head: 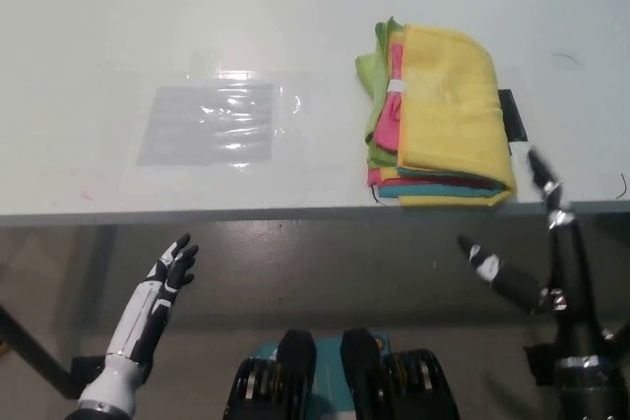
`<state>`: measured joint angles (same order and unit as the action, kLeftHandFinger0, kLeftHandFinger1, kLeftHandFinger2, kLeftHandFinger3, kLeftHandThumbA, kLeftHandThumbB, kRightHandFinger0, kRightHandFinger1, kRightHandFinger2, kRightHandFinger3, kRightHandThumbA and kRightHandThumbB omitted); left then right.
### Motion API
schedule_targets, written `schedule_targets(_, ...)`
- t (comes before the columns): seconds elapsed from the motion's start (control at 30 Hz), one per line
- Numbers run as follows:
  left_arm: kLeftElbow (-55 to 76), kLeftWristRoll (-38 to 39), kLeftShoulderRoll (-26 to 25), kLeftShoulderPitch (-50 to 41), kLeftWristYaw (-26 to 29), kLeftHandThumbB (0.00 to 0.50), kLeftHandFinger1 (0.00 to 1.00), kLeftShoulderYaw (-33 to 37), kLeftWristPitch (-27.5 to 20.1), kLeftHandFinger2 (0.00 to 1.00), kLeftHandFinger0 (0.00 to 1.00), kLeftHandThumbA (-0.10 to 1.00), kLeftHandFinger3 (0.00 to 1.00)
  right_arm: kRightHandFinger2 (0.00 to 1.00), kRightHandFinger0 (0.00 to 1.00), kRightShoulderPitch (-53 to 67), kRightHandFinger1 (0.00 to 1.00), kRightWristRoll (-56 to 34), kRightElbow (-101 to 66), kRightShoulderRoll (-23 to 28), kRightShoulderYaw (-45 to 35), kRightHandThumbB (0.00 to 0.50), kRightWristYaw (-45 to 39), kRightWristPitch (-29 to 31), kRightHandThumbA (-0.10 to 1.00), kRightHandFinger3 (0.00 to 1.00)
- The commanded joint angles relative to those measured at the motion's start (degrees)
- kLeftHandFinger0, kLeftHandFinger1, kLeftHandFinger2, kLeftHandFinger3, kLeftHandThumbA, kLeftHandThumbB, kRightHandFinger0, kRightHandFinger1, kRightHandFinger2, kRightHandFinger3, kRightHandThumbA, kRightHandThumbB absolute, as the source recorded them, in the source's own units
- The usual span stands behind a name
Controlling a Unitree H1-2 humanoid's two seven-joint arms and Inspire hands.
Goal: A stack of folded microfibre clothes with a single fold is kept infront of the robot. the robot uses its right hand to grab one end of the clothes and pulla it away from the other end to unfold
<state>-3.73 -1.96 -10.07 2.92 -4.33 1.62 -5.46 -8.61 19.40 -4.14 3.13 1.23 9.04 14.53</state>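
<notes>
A: Right hand (pixel 536 243)?
B: We see it spread wide and holding nothing, raised near the table edge (pixel 197 211), one fingertip reaching up beside the near right corner of the stack of folded microfibre cloths (pixel 443 120).
A: Stack?
B: On the table by its near edge, yellow cloth on top.
A: Anything else?
B: Clear plastic sheet (pixel 219 123) well left of the stack. Left hand (pixel 169 274) rests low, fingers apart, empty.
</notes>
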Motion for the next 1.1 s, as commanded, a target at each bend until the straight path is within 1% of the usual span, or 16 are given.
schedule_targets(0.0,3.79,-0.3,-0.26,-0.02,-1.65,0.249,1.0,1.2,-0.93,1.0,1.0,0.96,1.0,1.0,1.0,-6.84,1.0,14.0,-12.53,-0.32,-0.89,0.169,-0.53,-11.22,0.86,1.0)
schedule_targets(0.07,3.49,0.07,-0.46,-0.12,-2.33,0.267,1.0,1.81,-0.9,1.0,1.0,0.95,1.0,1.0,1.0,-11.24,1.0,17.2,-12.8,0.91,-0.54,0.212,-2.98,-15.99,0.92,1.0)
schedule_targets(0.1,3.42,-0.14,-0.53,-0.11,-2.32,0.268,1.0,1.97,-0.97,1.0,1.0,0.95,1.0,1.0,1.0,-11.96,1.0,17.49,-12.46,1.06,-0.45,0.224,-3.07,-16.49,0.91,1.0)
schedule_targets(0.17,3.58,-0.71,-0.68,-0.39,-2.49,0.288,1.0,2.48,-0.59,1.0,1.0,0.94,1.0,1.0,1.0,-15.96,1.0,18.21,-9.65,1.42,-0.04,0.258,-2.97,-18.32,0.85,1.0)
schedule_targets(0.2,3.91,-0.82,-0.78,-0.66,-2.65,0.288,1.0,2.69,-0.12,1.0,1.0,0.94,1.0,1.0,1.0,-17.29,1.0,18.36,-8.41,1.49,0.13,0.258,-2.86,-19.07,0.84,1.0)
schedule_targets(0.23,4.1,-0.81,-0.73,-0.78,-2.78,0.293,1.0,2.9,-0.09,1.0,1.0,0.93,1.0,1.0,1.0,-19.52,1.0,18.61,-6.1,1.93,0.66,0.272,-3.44,-20.01,0.87,1.0)
schedule_targets(0.33,4.57,-1.33,-0.89,-0.79,-2.89,0.29,1.0,3.42,0.48,1.0,1.0,0.92,1.0,1.0,1.0,-23.54,1.0,20.44,-2.22,2.6,2.38,0.289,-4.89,-23.1,0.92,1.0)
schedule_targets(0.47,4.84,-2.74,-1.05,-1.02,-2.48,0.299,1.0,3.98,0.69,1.0,1.0,0.94,1.0,1.0,1.0,-27.37,1.0,20.57,3.16,2.3,4.37,0.324,-5.58,-25.48,0.91,1.0)
schedule_targets(0.53,4.86,-3.03,-1.16,-1.22,-2.36,0.299,1.0,4.17,0.46,1.0,1.0,0.95,1.0,1.0,1.0,-28.34,1.0,20.35,4.98,2.26,5.25,0.327,-5.66,-26.31,0.92,1.0)
schedule_targets(0.57,5.17,-3.3,-1.3,-1.44,-2.44,0.294,1.0,4.36,0.78,1.0,1.0,0.96,1.0,1.0,1.0,-29.11,1.0,19.31,7.99,1.85,5.71,0.331,-5.24,-25.58,0.9,1.0)
schedule_targets(0.63,5.45,-3.42,-1.39,-1.72,-2.53,0.289,1.0,4.42,0.95,1.0,1.0,0.96,1.0,1.0,1.0,-29.63,1.0,19.89,10.33,1.96,7.0,0.339,-5.46,-26.34,0.95,1.0)
schedule_targets(0.7,5.26,-3.1,-1.52,-1.77,-2.75,0.286,1.0,4.3,0.74,1.0,1.0,0.95,1.0,1.0,1.0,-30.28,1.0,19.69,12.83,1.63,7.82,0.346,-5.18,-26.77,0.93,1.0)
schedule_targets(0.87,4.66,-3.65,-1.61,-1.89,-2.5,0.288,1.0,4.42,0.21,1.0,1.0,0.96,1.0,1.0,1.0,-32.48,1.0,19.09,19.47,1.39,9.29,0.368,-4.87,-27.45,1.0,1.0)
schedule_targets(0.93,4.42,-3.44,-1.6,-1.83,-2.45,0.29,1.0,4.39,-0.04,1.0,1.0,0.96,1.0,1.0,1.0,-33.5,1.0,18.28,22.98,1.22,9.59,0.378,-4.58,-27.25,1.0,1.0)
schedule_targets(1.03,4.22,-3.49,-1.77,-1.67,-2.56,0.29,1.0,4.44,0.1,1.0,1.0,0.96,1.0,1.0,1.0,-33.88,1.0,17.79,25.74,1.28,9.89,0.361,-4.46,-27.49,1.0,1.0)
schedule_targets(1.07,4.02,-3.57,-1.84,-1.61,-2.5,0.297,1.0,4.37,0.2,1.0,1.0,0.96,1.0,1.0,1.0,-34.15,1.0,17.54,27.32,1.16,9.89,0.371,-4.24,-27.54,1.0,1.0)
